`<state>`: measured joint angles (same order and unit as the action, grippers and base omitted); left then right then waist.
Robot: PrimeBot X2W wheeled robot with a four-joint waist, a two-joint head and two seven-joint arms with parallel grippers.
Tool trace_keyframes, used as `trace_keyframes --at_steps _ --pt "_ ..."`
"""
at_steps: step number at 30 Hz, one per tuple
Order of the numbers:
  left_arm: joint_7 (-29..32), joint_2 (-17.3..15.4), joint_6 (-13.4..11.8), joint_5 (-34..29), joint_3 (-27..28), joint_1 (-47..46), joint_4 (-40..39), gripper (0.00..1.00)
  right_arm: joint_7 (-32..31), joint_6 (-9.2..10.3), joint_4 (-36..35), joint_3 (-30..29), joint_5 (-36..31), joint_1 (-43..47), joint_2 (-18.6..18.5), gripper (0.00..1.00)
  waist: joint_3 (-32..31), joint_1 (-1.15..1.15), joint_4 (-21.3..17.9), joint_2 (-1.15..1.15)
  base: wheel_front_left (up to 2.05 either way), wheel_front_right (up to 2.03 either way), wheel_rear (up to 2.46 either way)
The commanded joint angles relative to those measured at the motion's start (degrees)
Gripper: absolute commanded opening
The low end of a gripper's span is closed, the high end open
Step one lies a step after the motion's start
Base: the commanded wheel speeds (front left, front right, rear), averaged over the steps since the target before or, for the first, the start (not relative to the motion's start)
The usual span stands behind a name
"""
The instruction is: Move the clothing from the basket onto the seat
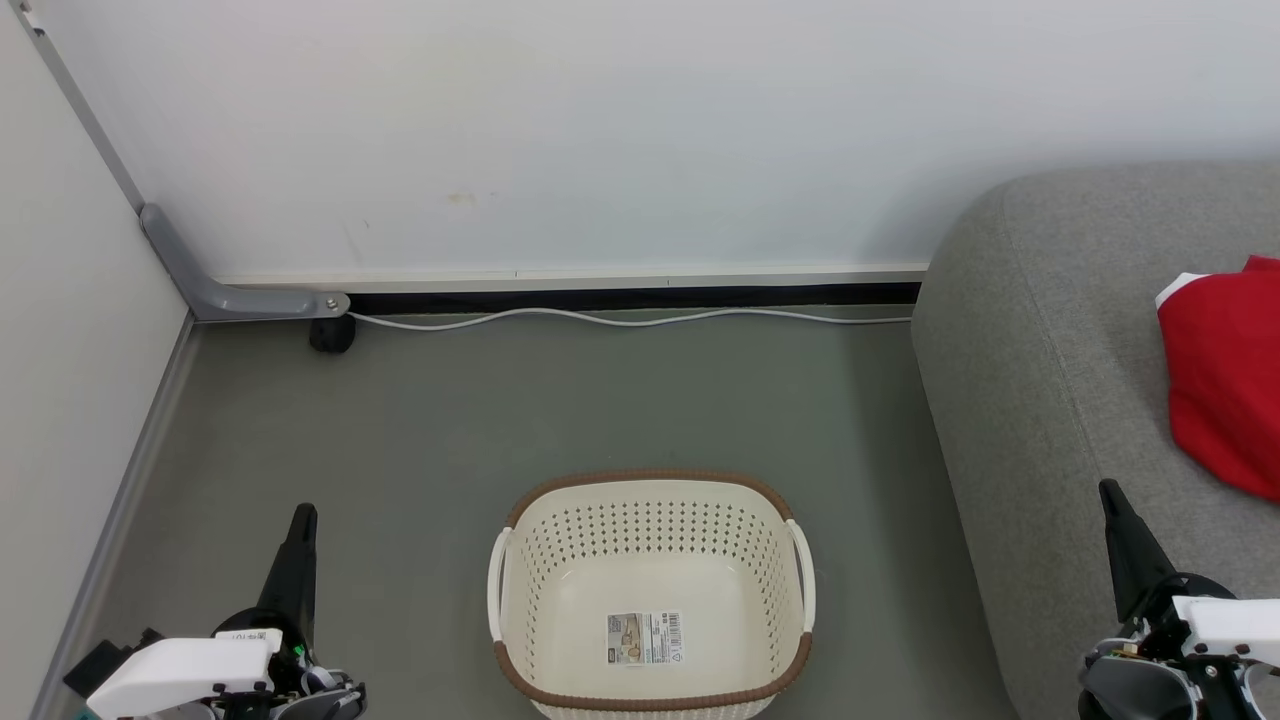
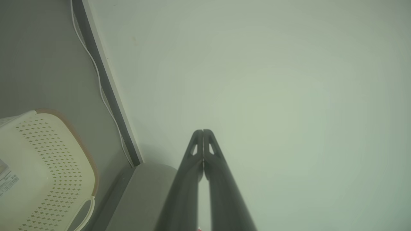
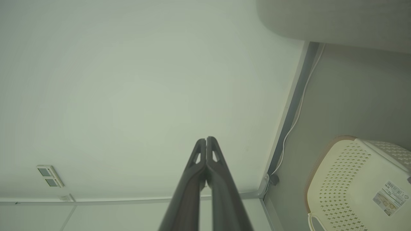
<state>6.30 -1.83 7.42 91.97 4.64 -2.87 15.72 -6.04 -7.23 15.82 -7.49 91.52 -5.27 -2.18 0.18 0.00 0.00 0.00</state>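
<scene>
The basket [image 1: 650, 530] sits on the grey floor [image 1: 450, 420], low in the middle of the head view. Its whole bare bottom shows, with a sticker [image 1: 645, 638] on it. The seat [image 1: 1040, 400] is to the right of the basket, near it but not touching. The red clothing [image 1: 1225, 390] lies on the seat at the right edge of the view, with a bit of white at its top corner. The edge cuts it off, so I cannot tell how many pieces there are. The left gripper [image 1: 303, 512] is at the lower left, over the floor and left of the basket. Its two fingers are closed tight, tip to tip, as the left wrist view shows [image 2: 203, 131]. The right gripper [image 1: 1108, 488] is at the lower right and shows against the seat, near the clothing but apart from it. Its fingers are closed tight too, with the tips meeting in the right wrist view [image 3: 206, 138]. A white cable [image 1: 620, 318] runs along the floor at the foot of the wall [image 1: 600, 130], behind the basket. In the right wrist view the basket [image 3: 346, 179] is at the lower right and the seat [image 3: 337, 19] is at the top right.
</scene>
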Motion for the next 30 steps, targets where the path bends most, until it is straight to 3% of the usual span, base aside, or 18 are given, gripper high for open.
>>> trace_keyframes --at_steps 1,30 --pt "0.2 -1.0 0.1 0.2 1.9 -3.3 -1.7 0.0 -0.5 -0.25 -1.8 1.0 0.6 -0.9 -0.7 0.0 0.0 0.0 0.0 0.0 0.0 0.0 0.0" --pt "0.2 -1.0 0.1 0.2 1.9 -3.3 -1.7 0.0 -0.5 -0.25 -1.8 1.0 0.6 -0.9 -0.7 0.0 0.0 0.0 0.0 0.0 0.0 0.0 0.0"
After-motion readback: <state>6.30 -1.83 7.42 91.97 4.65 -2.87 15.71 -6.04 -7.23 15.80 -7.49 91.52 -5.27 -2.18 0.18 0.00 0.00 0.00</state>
